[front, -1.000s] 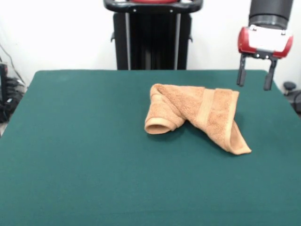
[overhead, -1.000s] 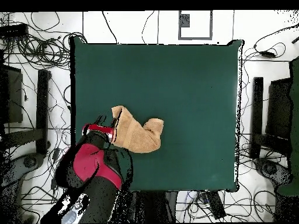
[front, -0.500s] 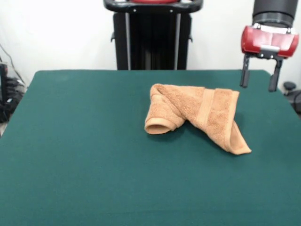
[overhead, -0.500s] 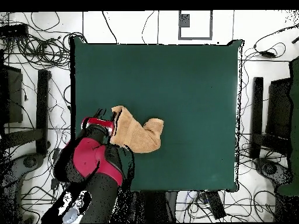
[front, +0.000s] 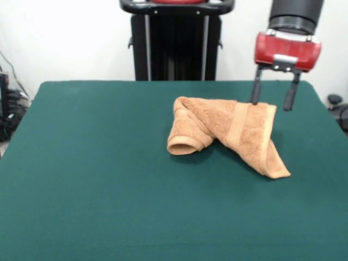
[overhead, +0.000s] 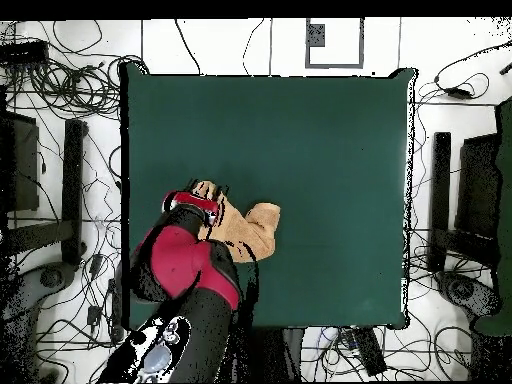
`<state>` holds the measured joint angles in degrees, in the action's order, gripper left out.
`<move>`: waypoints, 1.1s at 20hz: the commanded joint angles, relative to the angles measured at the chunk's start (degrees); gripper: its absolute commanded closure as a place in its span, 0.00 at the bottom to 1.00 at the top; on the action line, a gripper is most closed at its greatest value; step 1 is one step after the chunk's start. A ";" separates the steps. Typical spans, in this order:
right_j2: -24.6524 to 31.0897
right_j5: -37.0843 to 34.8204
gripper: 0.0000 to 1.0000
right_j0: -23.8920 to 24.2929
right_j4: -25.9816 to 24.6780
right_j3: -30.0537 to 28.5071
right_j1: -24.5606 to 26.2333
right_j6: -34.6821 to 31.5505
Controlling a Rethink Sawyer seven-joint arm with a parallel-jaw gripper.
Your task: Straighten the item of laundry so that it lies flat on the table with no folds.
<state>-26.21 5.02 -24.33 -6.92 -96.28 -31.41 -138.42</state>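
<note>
Hovering above the far right edge of the light orange-tan terry-cloth hand towel (front: 228, 133), my red-bodied jaws (front: 271, 102) stand wide apart, empty, their two dark fingers (front: 255, 91) pointing down at a slant. One tip looks level with the towel's back edge, the other just beyond its corner; I cannot tell whether either touches the cloth.

The towel sits on the dark green felt-topped desk (front: 109, 190), a little right of the middle as the front camera sees it, nearer the far side than the near one. It is far from flat. One end is rolled into a tube whose open mouth faces the camera, and the other end runs out in a folded flap to a point near the front. A woven band crosses the flap. I judge I am placed over this back corner because it is a free edge, the sort of spot from which a fold could be drawn open.

From overhead, my red and black arm (overhead: 185, 275) covers part of the towel (overhead: 250, 228), which lies toward the desk's (overhead: 320, 130) left side in that view.

The desk is otherwise bare, its felt smooth and even. Behind it stands my black pedestal (front: 175, 41) against a white wall, and cables sprawl over the pale floor all round.
</note>
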 commanded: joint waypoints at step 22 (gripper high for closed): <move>24.28 -19.04 0.00 15.10 -2.64 -2.55 -2.14 4.80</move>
<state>-15.76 -2.87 -12.62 -7.05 -96.23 -34.22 -138.42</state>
